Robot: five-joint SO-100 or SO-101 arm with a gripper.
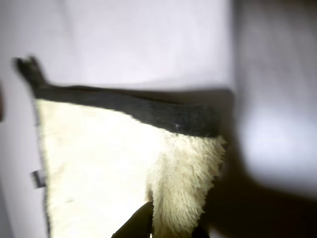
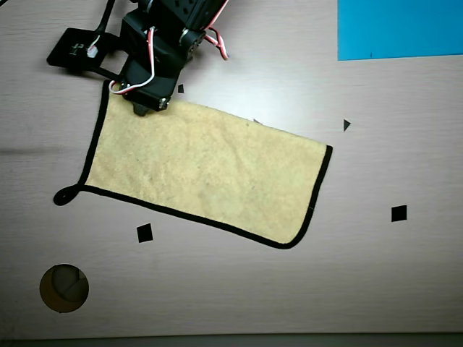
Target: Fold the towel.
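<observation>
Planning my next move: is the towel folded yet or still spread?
Folded once: the towel lies in two layers on the table, with only the corner under the hand bunched.

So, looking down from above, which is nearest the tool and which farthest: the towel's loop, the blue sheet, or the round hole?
In the overhead view, from the tool at the towel's top-left edge:
1. Loop, at the towel's lower-left corner.
2. Hole, round, bottom left of the table.
3. Blue sheet, top right corner.
</observation>
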